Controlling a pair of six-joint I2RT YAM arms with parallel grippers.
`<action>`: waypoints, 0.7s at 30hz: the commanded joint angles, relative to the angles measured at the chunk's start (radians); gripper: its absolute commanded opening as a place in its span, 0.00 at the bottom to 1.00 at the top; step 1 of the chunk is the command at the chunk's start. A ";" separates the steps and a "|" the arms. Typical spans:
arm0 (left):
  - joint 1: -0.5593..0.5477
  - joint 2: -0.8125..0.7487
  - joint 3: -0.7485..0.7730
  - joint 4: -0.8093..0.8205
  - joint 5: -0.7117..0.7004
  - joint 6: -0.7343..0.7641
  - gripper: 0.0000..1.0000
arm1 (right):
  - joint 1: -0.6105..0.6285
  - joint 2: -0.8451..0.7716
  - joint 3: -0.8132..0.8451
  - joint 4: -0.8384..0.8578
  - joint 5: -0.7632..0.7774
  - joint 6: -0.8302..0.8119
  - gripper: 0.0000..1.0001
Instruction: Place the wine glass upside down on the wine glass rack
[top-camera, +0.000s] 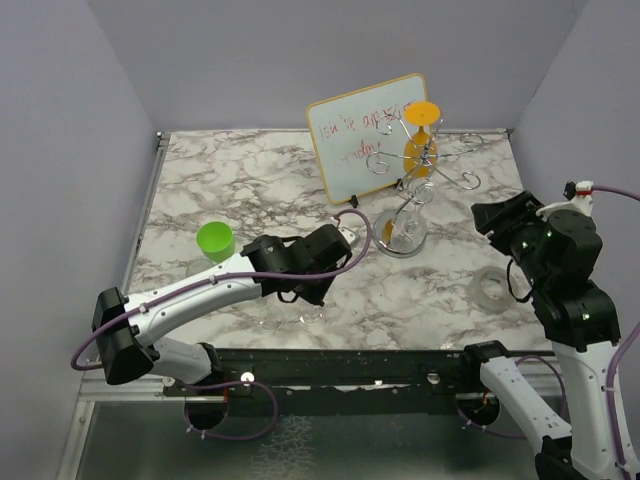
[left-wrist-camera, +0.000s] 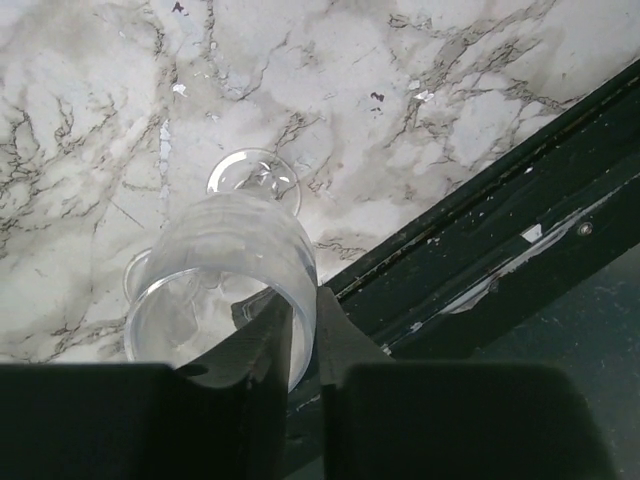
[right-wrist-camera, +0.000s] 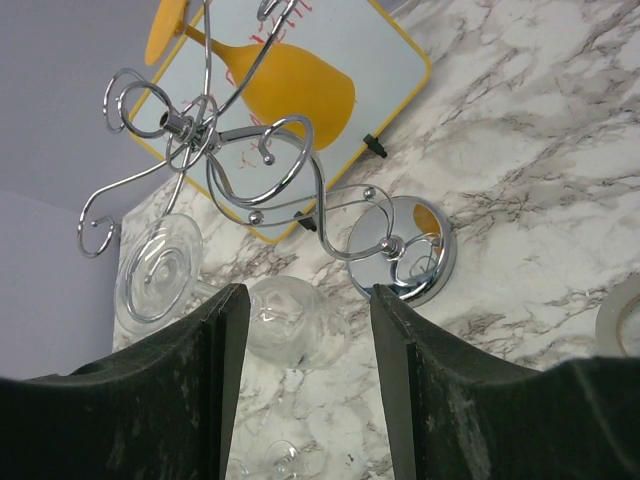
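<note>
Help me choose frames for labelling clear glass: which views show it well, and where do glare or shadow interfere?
Left wrist: the wine glass is close and readable, though the left gripper is a black silhouette. Top external: that glass almost vanishes against the marble table. Right wrist: sharp, but the wine glass rack gleams and its base mirrors surroundings.

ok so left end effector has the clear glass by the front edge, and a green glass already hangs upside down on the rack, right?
One thing off: what hangs upside down on the rack is an orange glass, not a green one; the right wrist view shows it clearly. The rest stands: the left end effector pinches the clear glass by the front edge.
</note>
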 joint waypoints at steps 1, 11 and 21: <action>0.002 0.023 0.053 -0.016 -0.052 0.017 0.08 | -0.002 -0.026 -0.040 -0.038 -0.007 0.035 0.57; 0.000 0.026 0.112 0.085 0.048 0.026 0.00 | -0.002 -0.135 -0.132 -0.142 0.010 0.178 0.57; -0.041 0.025 0.044 0.452 0.037 -0.129 0.00 | -0.002 -0.272 -0.345 -0.201 -0.157 0.533 0.60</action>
